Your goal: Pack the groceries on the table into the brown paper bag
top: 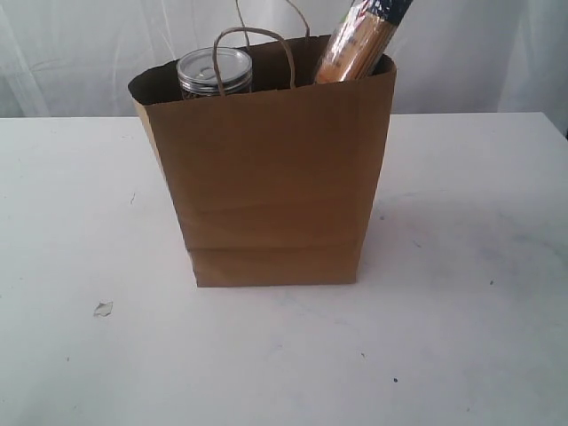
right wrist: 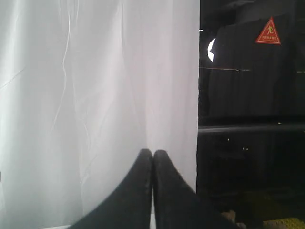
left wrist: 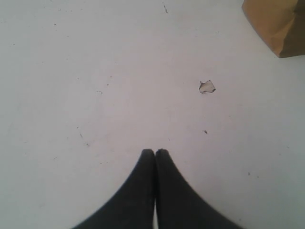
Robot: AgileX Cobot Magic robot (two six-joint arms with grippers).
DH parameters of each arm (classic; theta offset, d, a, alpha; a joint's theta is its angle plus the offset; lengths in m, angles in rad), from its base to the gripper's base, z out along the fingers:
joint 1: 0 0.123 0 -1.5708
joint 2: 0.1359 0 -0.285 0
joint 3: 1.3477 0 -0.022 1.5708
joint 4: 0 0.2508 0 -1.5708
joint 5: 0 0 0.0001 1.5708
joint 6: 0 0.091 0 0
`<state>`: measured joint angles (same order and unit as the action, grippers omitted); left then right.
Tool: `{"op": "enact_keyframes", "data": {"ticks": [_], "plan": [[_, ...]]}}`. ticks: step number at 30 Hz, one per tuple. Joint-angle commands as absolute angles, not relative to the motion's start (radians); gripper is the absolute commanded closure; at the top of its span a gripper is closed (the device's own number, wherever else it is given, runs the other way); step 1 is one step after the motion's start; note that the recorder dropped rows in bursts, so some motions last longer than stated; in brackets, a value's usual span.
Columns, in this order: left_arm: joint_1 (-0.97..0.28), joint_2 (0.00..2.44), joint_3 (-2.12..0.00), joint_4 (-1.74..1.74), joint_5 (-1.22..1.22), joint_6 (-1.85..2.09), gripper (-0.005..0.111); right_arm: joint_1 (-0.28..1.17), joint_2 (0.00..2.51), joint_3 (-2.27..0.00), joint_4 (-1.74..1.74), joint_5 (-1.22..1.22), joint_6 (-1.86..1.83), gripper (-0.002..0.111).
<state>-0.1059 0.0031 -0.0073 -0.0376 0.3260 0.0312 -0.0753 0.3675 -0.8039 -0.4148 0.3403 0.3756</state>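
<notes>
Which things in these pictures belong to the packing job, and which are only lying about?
Belong to the job: brown paper bag on the table; jar and spaghetti packet sticking out of it.
Only lying about: small scrap on the table; white curtain; red warning sign.

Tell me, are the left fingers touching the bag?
Apart. The left wrist view shows white table between the left fingers and the bag.

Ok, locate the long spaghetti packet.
Exterior view: the long spaghetti packet pokes out of the brown paper bag at its right end, right of the clear jar.
</notes>
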Motion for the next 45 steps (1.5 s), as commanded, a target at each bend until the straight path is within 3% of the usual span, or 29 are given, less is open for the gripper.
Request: {"op": "enact_keyframes", "data": {"ticks": [1,10,24,28,33,45], "plan": [[-0.104,0.0,0.0,-0.045,0.333,0.031,0.107,-0.046,0.252,-0.8,-0.411,0.476,0.398,0.108],[-0.104,0.0,0.0,-0.045,0.333,0.031,0.107,-0.046,0.066,-0.753,-0.425,0.402,0.297,0.108],[-0.104,0.0,0.0,-0.045,0.333,0.031,0.107,-0.042,0.051,0.0,-0.261,-0.113,0.414,0.108],[-0.104,0.0,0.0,-0.045,0.333,0.031,0.107,-0.042,0.051,0.0,-0.154,0.053,0.29,0.108],[-0.104,0.0,0.0,-0.045,0.333,0.031,0.107,-0.053,0.048,0.0,0.235,0.143,-0.241,0.108],[-0.104,0.0,0.0,-0.045,0.333,0.031,0.107,-0.053,0.048,0.0,0.044,0.293,-0.225,0.108]]}}
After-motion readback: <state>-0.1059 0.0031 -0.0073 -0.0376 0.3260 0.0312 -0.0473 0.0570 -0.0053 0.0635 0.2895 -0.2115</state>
